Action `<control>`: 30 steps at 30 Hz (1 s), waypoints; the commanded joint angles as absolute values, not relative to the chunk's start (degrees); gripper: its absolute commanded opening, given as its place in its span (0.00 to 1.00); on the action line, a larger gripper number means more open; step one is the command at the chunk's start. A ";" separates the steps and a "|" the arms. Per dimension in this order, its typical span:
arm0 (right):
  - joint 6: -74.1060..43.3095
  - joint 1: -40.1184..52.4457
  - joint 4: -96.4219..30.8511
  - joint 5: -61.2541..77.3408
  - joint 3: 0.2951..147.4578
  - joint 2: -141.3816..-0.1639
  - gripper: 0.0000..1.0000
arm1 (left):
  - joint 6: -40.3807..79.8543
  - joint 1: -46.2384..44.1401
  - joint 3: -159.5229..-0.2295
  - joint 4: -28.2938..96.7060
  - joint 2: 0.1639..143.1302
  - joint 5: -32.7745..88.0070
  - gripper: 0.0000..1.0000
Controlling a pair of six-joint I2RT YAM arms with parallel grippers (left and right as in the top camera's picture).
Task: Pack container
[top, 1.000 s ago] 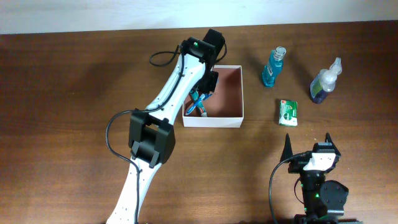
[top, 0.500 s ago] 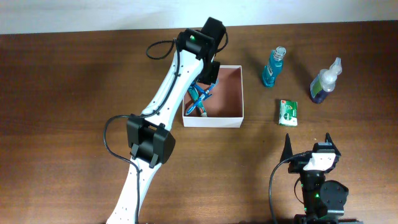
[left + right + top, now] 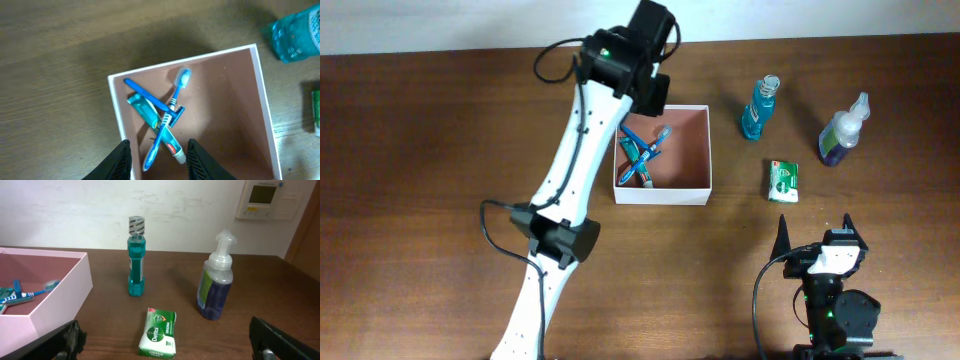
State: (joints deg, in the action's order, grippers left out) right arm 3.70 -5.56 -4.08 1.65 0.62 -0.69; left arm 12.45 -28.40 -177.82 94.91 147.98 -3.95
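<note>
While left claw (image 3: pixel 156 152) and right claw (image 3: pixel 816 225) gape empty, shallow white container (image 3: pixel 661 195), pinkish-brown inside; toothbrush (image 3: pixel 179 87) within

In the left wrist view, the bottom edge cut off the container's (image 3: pixel 262 90) lower side and all but the tips of the left pincer (image 3: pixel 159 144). The right edge clipped the mouthwash bottle (image 3: pixel 297 35) and the soap packet (image 3: pixel 316 111), and the toothpaste tube (image 3: pixel 142 107) lay partly under the crossed toothbrush and razor. From overhead, the left arm (image 3: pixel 582 130) covered the container's far left corner and that pincer's fingers, while in the right wrist view the container ran off the left edge, the right pincer (image 3: pixel 164 325) showed only dark tips at the bottom corners, and the foam bottle's (image 3: pixel 216 287) label was too blurred to read.
</note>
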 commanded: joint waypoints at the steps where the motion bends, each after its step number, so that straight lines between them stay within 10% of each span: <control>1: 4.08 -5.26 -4.27 2.37 0.32 -0.19 0.98 | 12.34 -25.71 -179.89 96.12 146.82 -5.48 0.40; 30: 4.08 -5.26 -4.27 2.39 0.32 -0.19 0.98 | 12.32 1.76 -179.57 96.68 139.26 -7.81 0.71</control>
State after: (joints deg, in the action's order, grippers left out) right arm 3.70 -5.56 -4.08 1.65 0.62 -0.69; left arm 12.45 -0.95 -179.22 96.55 140.51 -6.94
